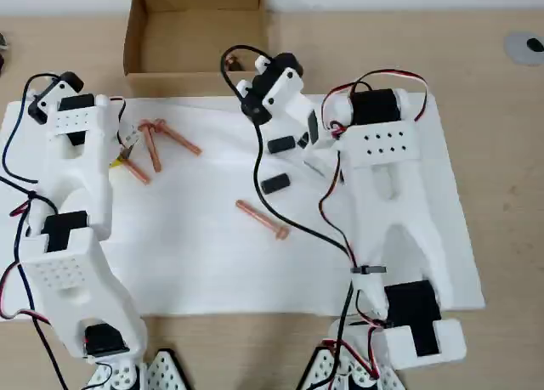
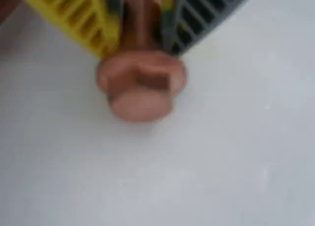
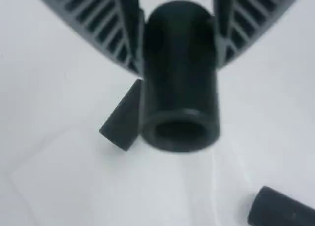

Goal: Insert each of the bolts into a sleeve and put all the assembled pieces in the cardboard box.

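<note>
While bolts and sleeves lie loose on the white mat (image 1: pixel 195 262), we record both arms as loaded. We find the left gripper (image 2: pixel 141 34) clamped on the shank of a copper-coloured bolt (image 2: pixel 141 85), head outward, low at the mat's left edge. We cannot tell whether the head touches the mat. We find the right gripper (image 3: pixel 178 58) clamped across a black sleeve (image 3: pixel 179 103), bore facing away from the jaws, near the mat's far edge. A second sleeve (image 3: pixel 120 122) lies just beside the held one, and a third sleeve (image 1: pixel 274 183) lies toward the mat's middle. Some loose bolts (image 1: pixel 180 138) lie just beside the left gripper, with a further bolt (image 1: pixel 262 218) near the middle. At the mat's far edge stands the cardboard box (image 1: pixel 200 33). We judge one pair already mated, in the box. We judge both parts light, rigid and smooth, apt to roll and to pivot between jaws. We advise holding the bolt mid-shank and the sleeve across its middle, which leaves tip and bore free.
</note>
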`<state>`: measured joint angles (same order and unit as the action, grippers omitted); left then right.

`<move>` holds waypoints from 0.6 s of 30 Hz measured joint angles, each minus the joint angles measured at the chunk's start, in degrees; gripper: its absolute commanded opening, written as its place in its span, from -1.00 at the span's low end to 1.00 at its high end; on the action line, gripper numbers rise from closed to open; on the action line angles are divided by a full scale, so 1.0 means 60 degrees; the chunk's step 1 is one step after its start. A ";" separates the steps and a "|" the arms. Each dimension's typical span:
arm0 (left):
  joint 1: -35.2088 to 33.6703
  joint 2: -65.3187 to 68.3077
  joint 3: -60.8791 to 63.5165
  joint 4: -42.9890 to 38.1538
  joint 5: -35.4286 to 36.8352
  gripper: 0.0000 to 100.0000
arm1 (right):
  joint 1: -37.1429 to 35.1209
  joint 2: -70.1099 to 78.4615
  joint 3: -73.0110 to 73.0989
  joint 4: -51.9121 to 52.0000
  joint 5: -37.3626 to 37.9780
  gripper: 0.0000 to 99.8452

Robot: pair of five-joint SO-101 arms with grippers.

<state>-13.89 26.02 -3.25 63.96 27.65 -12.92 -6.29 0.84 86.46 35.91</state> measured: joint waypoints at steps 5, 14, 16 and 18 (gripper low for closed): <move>0.0000 0.0000 -0.0073 0.0440 0.0000 -0.98 | 0.0000 -0.0923 0.0322 0.0000 0.0000 -0.98; 0.0103 0.0059 -0.1128 0.1582 -0.0381 -0.98 | 0.0000 -0.2989 0.1773 -0.0337 0.0000 -0.98; 0.0147 0.0044 -0.1875 0.2037 -0.0454 -0.98 | 0.0000 -0.3678 0.2154 -0.0586 0.0000 -0.98; 0.0147 -0.0103 -0.2667 0.2549 -0.0747 -0.98 | 0.0000 -0.4513 0.2549 -0.0821 0.0000 -0.98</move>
<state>-13.01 25.41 -19.25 79.25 23.16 -12.92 -33.36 16.13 81.54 35.91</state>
